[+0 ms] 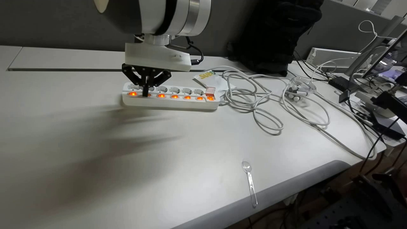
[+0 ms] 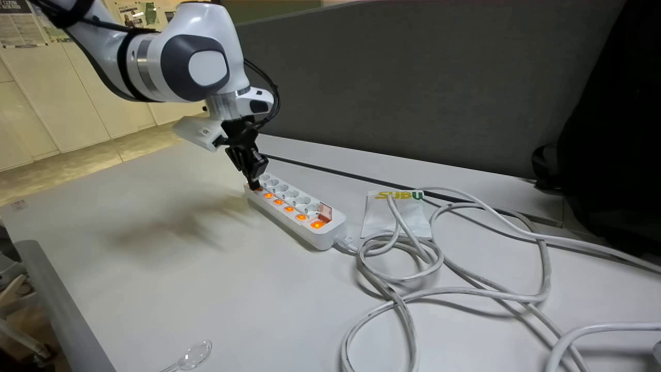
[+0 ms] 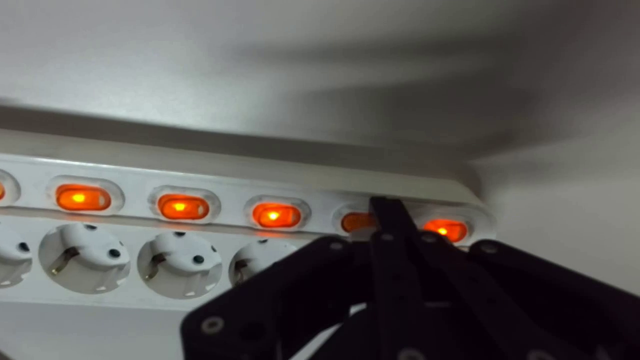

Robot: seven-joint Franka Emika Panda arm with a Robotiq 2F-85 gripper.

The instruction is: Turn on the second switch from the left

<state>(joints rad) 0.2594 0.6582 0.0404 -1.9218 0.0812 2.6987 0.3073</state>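
- Fingers (image 3: 392, 220): clenched together, lower right of the wrist view, at the end of the black gripper (image 1: 145, 94).
- Second switch (image 3: 355, 222): just right of centre in the wrist view, beneath the fingertips and partly covered by them; its orange is duller than that of the neighbouring switches (image 3: 276, 215). Whether it is pressed cannot be told.
- Power strip (image 1: 171, 104): white, bears the switches; upper half, left of centre, in an exterior view.
- Transparent container (image 1: 300, 84): upper right of an exterior view; pale and dark pieces show inside or through it, too small to identify.
- Clear spoon (image 1: 251, 183): lower right, on the table (image 1: 190, 152).
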